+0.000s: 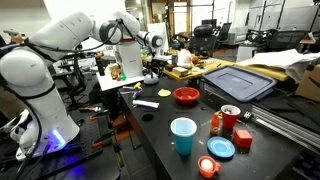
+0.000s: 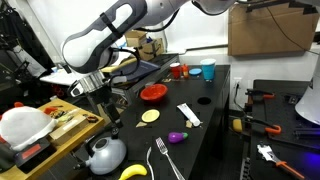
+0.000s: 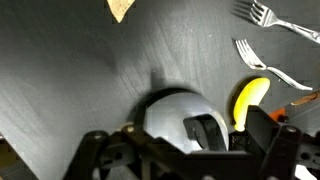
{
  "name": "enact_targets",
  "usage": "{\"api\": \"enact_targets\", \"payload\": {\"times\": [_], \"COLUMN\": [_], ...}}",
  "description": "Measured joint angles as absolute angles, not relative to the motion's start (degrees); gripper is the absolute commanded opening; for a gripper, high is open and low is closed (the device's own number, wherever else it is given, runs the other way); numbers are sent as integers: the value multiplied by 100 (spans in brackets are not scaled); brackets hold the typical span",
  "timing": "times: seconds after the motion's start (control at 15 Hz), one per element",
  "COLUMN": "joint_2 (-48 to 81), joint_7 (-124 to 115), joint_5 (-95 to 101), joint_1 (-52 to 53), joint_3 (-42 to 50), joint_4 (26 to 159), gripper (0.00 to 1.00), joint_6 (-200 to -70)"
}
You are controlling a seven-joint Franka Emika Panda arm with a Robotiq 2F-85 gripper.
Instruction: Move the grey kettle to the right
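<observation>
Wrist view looks straight down on the grey kettle (image 3: 172, 112), which sits on the dark worktop (image 3: 70, 70) just beside a banana (image 3: 250, 100). My arm (image 2: 120, 30) arches over and points downward. My tool (image 2: 106, 112) hangs above the kettle, released, jaws spread, gripping nothing.

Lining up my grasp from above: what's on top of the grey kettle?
On the squat matte grey metal kettle, only its own dark handle shows; nothing else rests there. The open hand hides the dome's lower edge in the wrist view.
</observation>
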State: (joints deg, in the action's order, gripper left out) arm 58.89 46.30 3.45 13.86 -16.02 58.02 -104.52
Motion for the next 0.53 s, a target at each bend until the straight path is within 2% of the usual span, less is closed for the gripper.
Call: {"api": "enact_targets", "payload": {"times": [0.2,0.27,0.33,0.53], "joint_2": [5893,5896,5902,5940], "joint_7": [4719,4725,4725,4725], "joint_5": [340,339,338,334], "joint_1": [1398,1404,1406,1408], "joint_3": [-1617,-1627,-1645,-1716], "joint_4": [5720,5691,5661,5565], "gripper": [100,75,74,51], "joint_6": [-10176,-10094,-10008,-9796]}}
